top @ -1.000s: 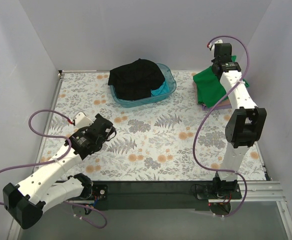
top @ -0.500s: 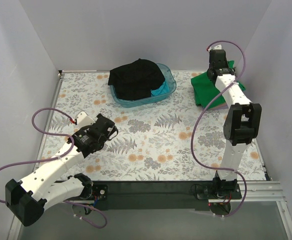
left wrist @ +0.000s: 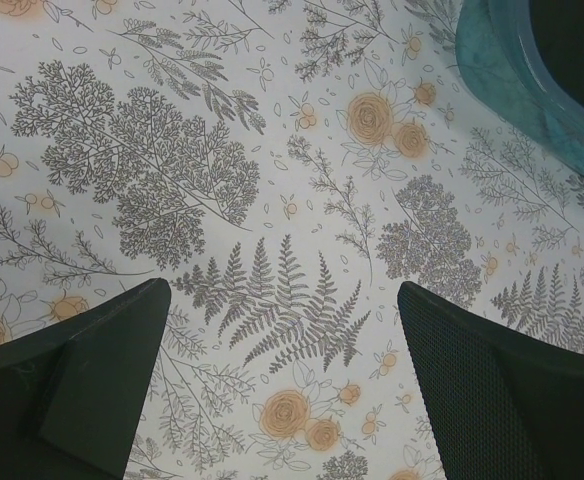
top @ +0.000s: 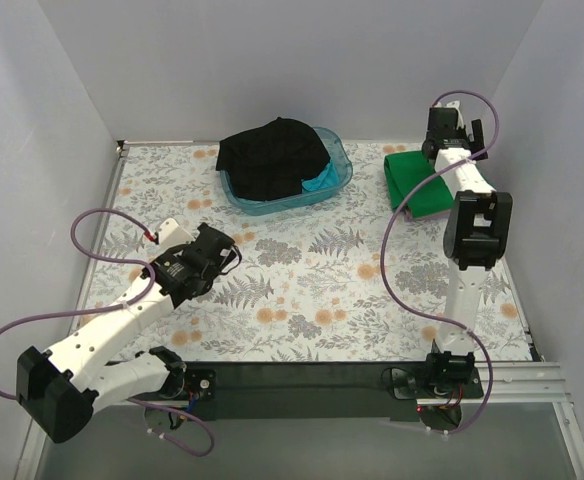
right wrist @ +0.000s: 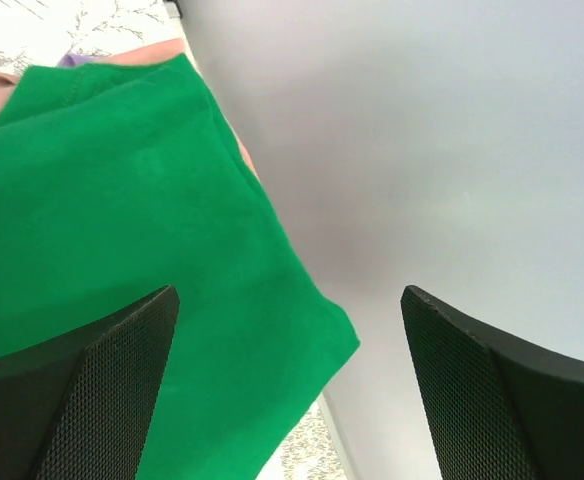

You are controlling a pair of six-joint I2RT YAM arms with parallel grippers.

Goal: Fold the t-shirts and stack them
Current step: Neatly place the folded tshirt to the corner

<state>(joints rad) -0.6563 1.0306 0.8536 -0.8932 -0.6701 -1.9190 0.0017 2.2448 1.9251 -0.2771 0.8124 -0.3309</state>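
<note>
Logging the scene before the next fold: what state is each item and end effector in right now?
tub: upright, holding shirts.
black t-shirt: unfolded, heaped in the tub.
turquoise t-shirt: crumpled in the tub, beneath the black one.
green t-shirt: folded, lying at the far right.
left end effector: open, empty, above the table cover.
right end effector: open, empty, over the green t-shirt.

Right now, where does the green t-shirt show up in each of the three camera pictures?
Top view: the green t-shirt lies at the far right of the table, near the wall.
Left wrist view: not in it; only the floral table cover and a corner of the blue tub.
Right wrist view: it fills the left half, close up.
Shared landmark: the floral table cover shows in all three.
</note>
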